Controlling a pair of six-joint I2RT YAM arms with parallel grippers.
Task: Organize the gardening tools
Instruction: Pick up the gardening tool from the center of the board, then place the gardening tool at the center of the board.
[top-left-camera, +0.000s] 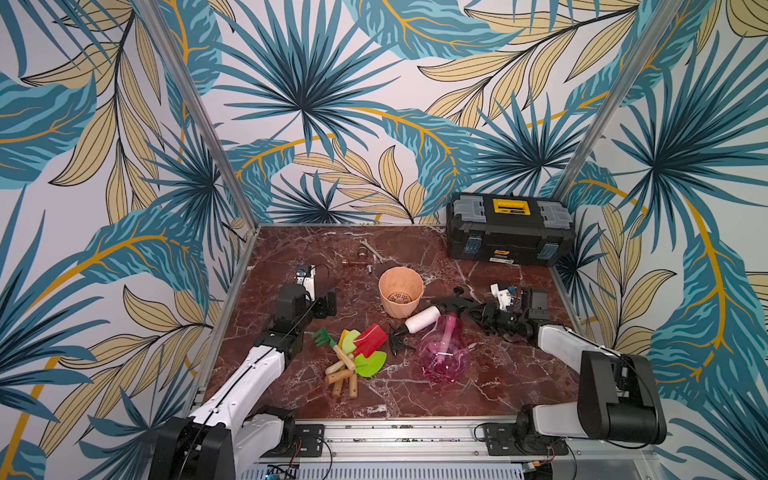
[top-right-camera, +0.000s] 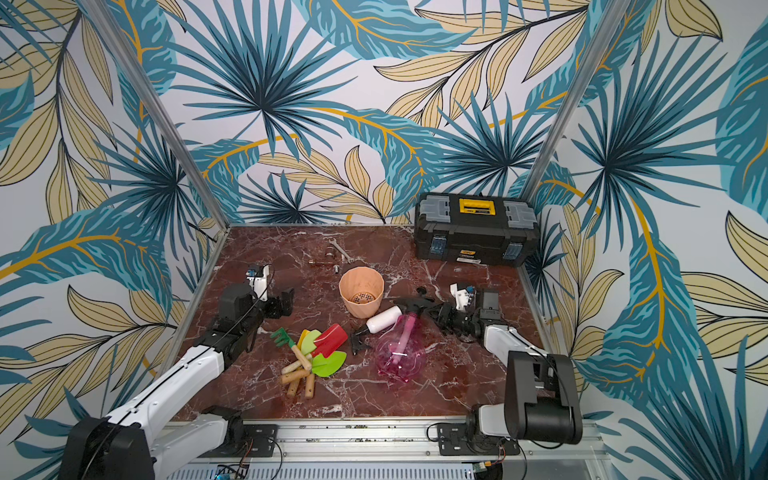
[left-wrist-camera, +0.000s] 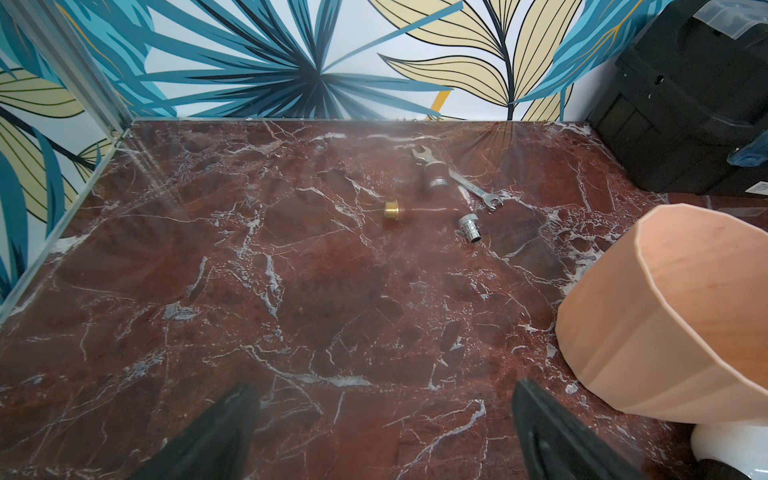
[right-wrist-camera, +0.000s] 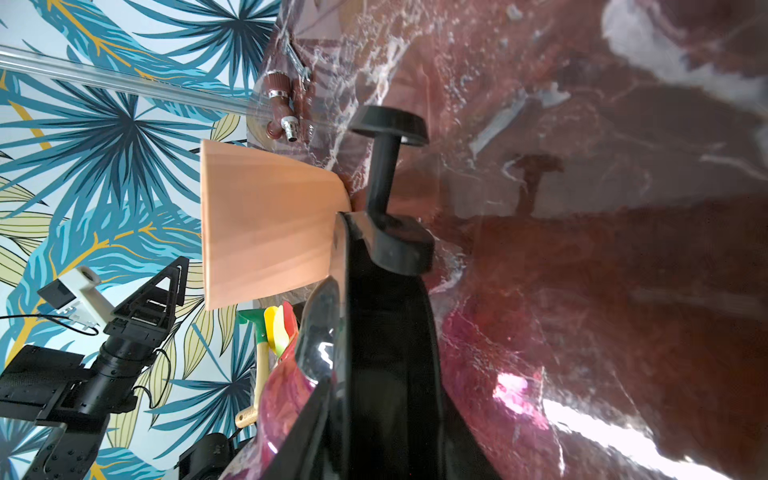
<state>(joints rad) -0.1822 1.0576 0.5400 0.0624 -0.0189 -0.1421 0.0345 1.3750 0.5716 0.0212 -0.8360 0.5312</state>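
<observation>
Black left gripper (top-left-camera: 327, 304) hangs spread and empty at the left. Next, heaped small tools (top-left-camera: 351, 357) with tan wooden handles and red, yellow and green plastic heads look light and stiff; take each by its handle. Rightward, the translucent pink, black-topped plastic sprayer (top-left-camera: 442, 353) lies on its side, probably slippery. Your right gripper (top-left-camera: 471, 310) straddles its top and is clamped on it.

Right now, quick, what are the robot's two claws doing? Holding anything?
Left gripper: open, holding nothing.
Right gripper: at the sprayer's black top; it grips it.
</observation>
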